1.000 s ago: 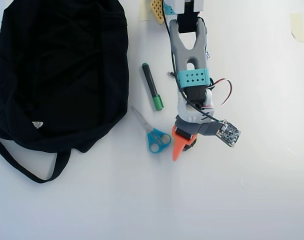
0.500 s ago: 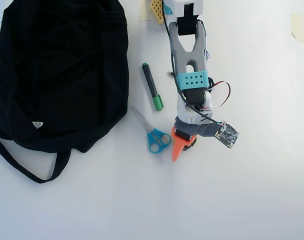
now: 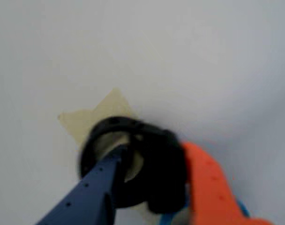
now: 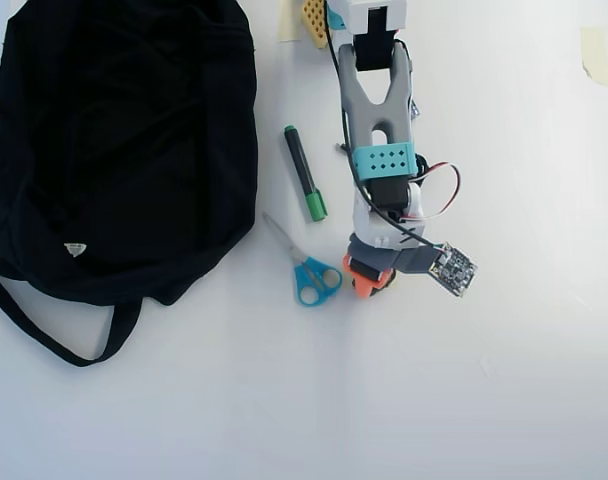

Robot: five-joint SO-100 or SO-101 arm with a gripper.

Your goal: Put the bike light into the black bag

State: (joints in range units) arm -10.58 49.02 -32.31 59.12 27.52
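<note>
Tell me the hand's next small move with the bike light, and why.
Probably lift straight up. In the wrist view the hand has its blue and orange fingers on either side of the bike light, apparently gripping it just above a tape patch. Overhead, the black bag lies well to the left, past the scissors.

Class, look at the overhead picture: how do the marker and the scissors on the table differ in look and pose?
The marker is a straight black stick with a green end; the scissors have thin grey blades and blue ring handles. The marker lies nearly up-and-down in the overhead view, green end lowest; the scissors lie diagonally, handles lower right. The scissors lie nearer the gripper. Both rest flat on the white table, right of the black bag.
</note>
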